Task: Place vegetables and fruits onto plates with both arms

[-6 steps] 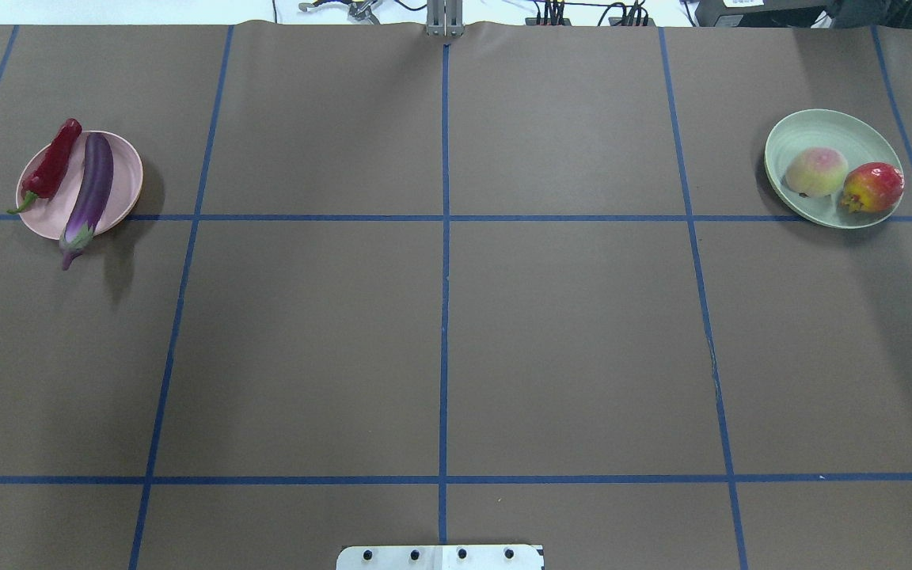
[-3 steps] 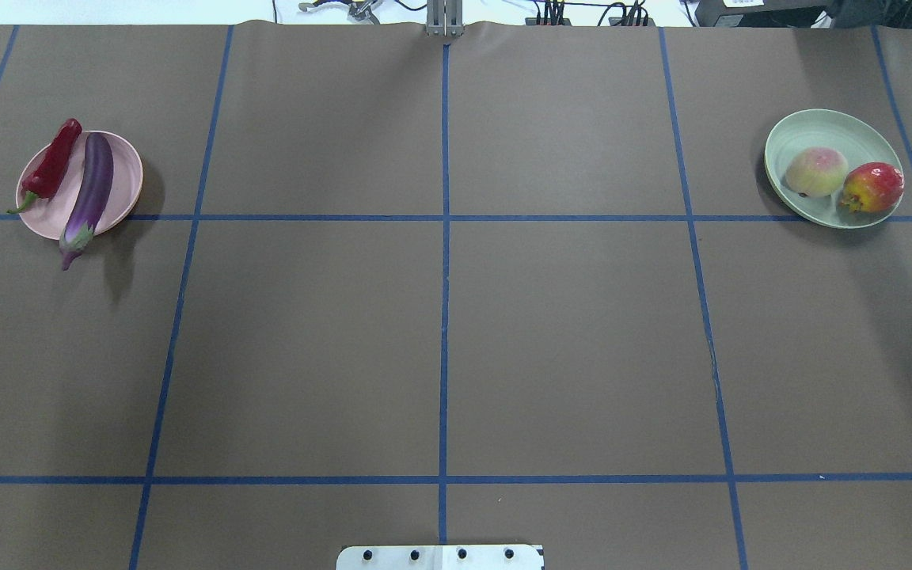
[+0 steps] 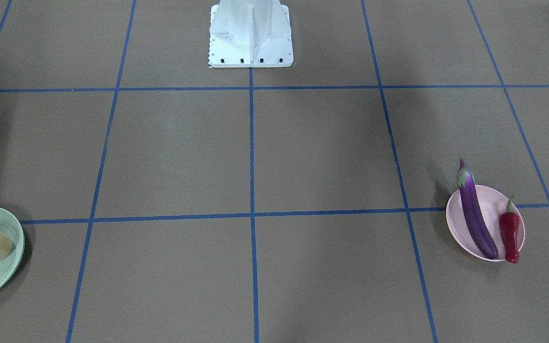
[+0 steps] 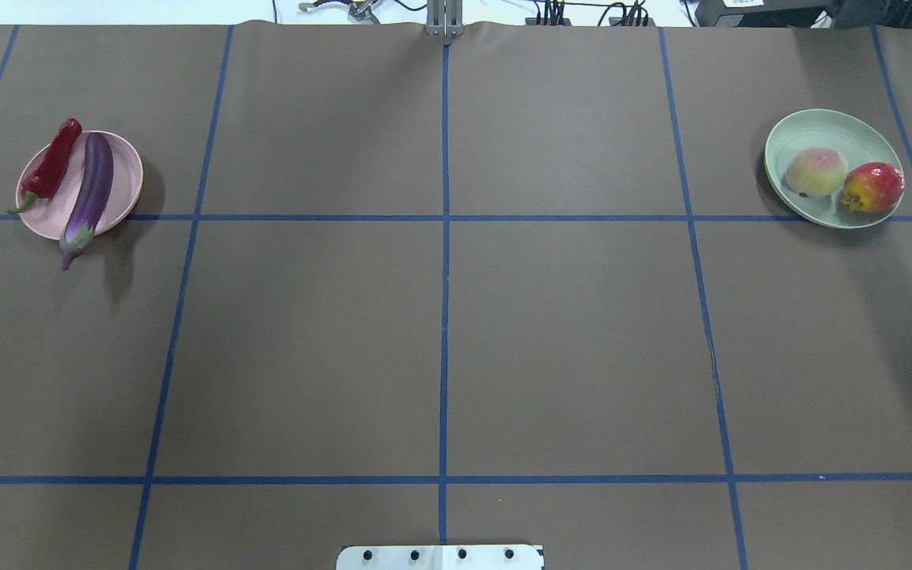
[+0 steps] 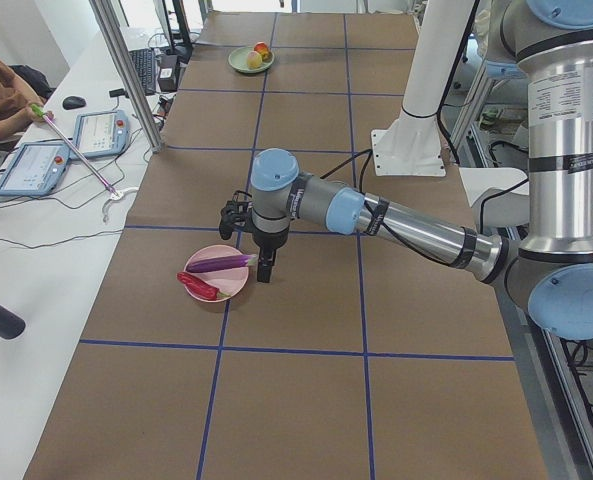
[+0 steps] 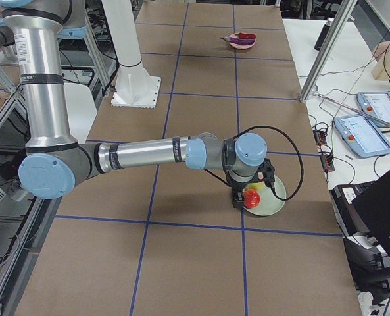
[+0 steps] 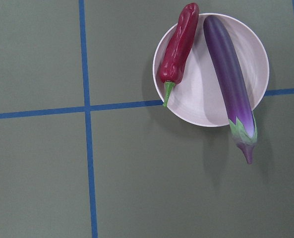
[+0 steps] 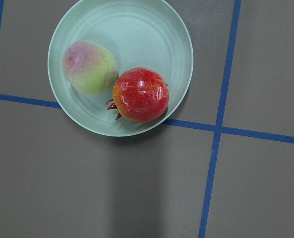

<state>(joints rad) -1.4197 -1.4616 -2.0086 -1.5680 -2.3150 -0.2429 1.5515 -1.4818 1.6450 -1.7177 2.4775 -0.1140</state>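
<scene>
The pink plate [image 4: 130, 168] sits at the table's far left and holds the red chili [image 4: 52, 165] and the purple eggplant [image 4: 89, 198], whose cap end overhangs the rim. All show in the left wrist view: plate [image 7: 201, 101], chili [image 7: 180, 44], eggplant [image 7: 231, 79]. The green plate [image 4: 828, 128] at the far right holds the peach [image 4: 816, 171] and the red-orange fruit [image 4: 872, 187], also in the right wrist view [image 8: 141, 94]. The left gripper [image 5: 264, 270] hangs beside the pink plate and the right gripper [image 6: 237, 197] beside the green plate. Both are open.
The white base block [image 3: 250, 33] stands at the robot's side of the table. Blue tape lines cross the brown cover. An aluminium post [image 5: 126, 70], tablets [image 5: 26, 165] and cables lie along the operators' edge.
</scene>
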